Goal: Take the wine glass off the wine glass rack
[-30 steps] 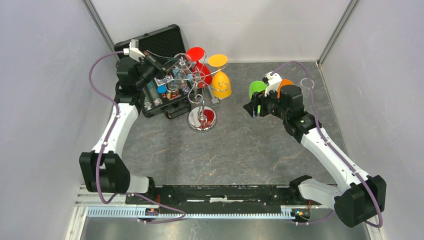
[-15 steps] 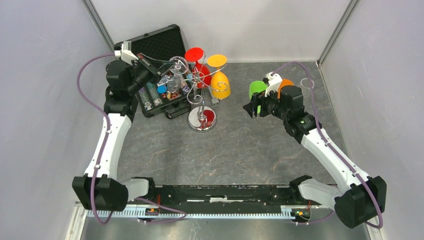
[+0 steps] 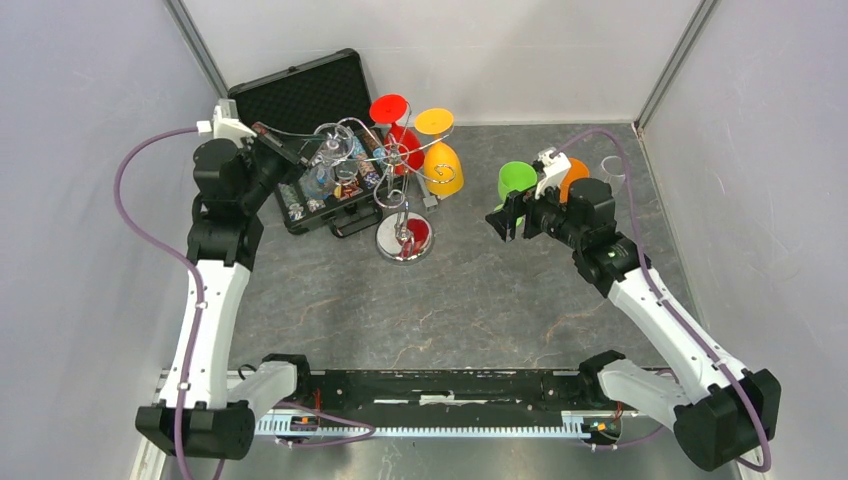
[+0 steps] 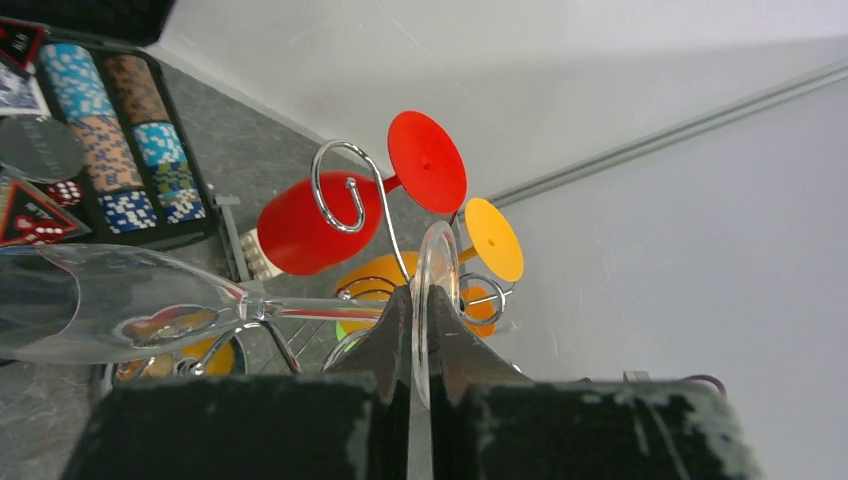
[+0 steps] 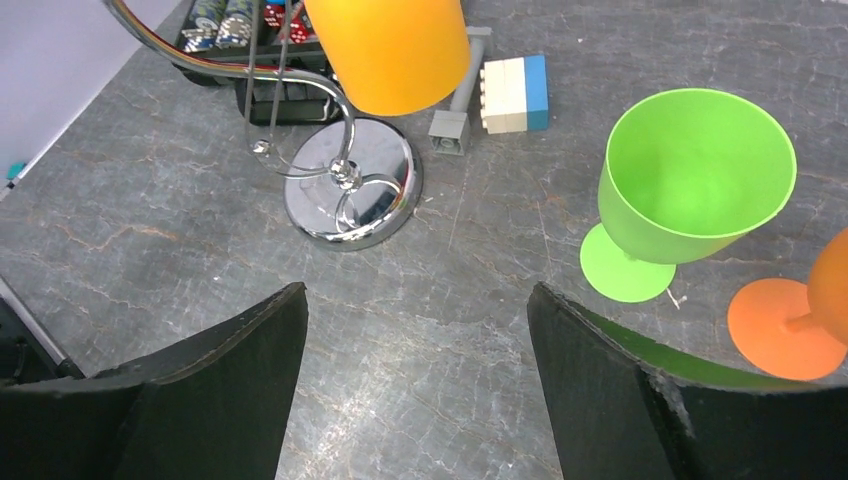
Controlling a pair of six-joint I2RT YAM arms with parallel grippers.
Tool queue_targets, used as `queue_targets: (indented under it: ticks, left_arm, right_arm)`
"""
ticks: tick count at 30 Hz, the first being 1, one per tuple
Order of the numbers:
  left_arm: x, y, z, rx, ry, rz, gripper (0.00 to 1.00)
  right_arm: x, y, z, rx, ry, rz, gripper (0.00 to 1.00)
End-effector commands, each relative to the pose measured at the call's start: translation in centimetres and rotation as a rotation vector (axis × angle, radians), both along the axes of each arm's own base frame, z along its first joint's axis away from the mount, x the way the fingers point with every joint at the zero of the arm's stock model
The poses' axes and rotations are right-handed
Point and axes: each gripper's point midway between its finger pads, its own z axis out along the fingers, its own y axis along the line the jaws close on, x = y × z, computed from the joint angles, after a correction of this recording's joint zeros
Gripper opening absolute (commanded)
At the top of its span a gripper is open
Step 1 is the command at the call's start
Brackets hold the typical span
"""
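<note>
My left gripper (image 3: 288, 152) (image 4: 420, 290) is shut on the round foot of a clear wine glass (image 3: 325, 165) (image 4: 110, 305). The glass hangs upside down, bowl toward the chip case, just left of the wine glass rack's (image 3: 404, 238) (image 4: 340, 185) curled hooks. I cannot tell whether its stem touches the wire. A red glass (image 3: 398, 130) (image 4: 300, 225) and a yellow glass (image 3: 442, 168) (image 5: 390, 50) hang from the rack. My right gripper (image 3: 503, 222) (image 5: 418, 290) stands open over bare table, right of the rack's mirror base (image 5: 350, 195).
An open black case of coloured chips (image 3: 310, 95) (image 4: 120, 130) sits behind and left of the rack. A green glass (image 3: 517, 180) (image 5: 690, 175) and an orange glass (image 3: 573, 172) (image 5: 785, 328) stand by my right gripper. A small block (image 5: 515, 92) lies near the rack base.
My left arm has drawn back to the left, carrying the clear glass away from the rack's centre. My right gripper's jaws have spread wider.
</note>
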Motion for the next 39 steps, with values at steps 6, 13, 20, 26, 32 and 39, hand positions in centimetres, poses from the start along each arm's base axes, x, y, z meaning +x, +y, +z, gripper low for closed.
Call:
queue_targets:
  ticks: [6, 13, 20, 26, 32, 39]
  left_arm:
    - [-6.8, 2.4, 3.7, 0.138, -0.08, 0.104, 0.02]
    - [-13.2, 1.2, 0.6, 0.158, 0.007, -0.005, 0.02]
    - [-17.9, -4.1, -0.9, -0.059, 0.054, -0.339, 0.02]
    - [-19.5, -6.1, -1.6, -0.21, 0.096, -0.501, 0.02]
    - [-19.4, -7.2, -1.5, -0.329, 0.095, -0.587, 0.02]
    - [-19.3, -9.2, -3.2, -0.382, 0.145, -0.632, 0.02]
  right_arm:
    - [-2.6, 2.6, 3.8, 0.179, -0.103, 0.169, 0.85]
    - [-6.0, 5.4, 4.7, 0.373, -0.131, 0.358, 0.83]
    - [-9.8, 9.5, 5.0, 0.41, -0.23, 0.541, 0.83]
    - [-12.6, 13.2, 6.2, 0.424, -0.378, 0.614, 0.83]
    - [-13.4, 15.5, 7.1, 0.406, -0.512, 0.619, 0.83]
    - [-13.3, 17.5, 8.3, 0.424, -0.578, 0.646, 0.83]
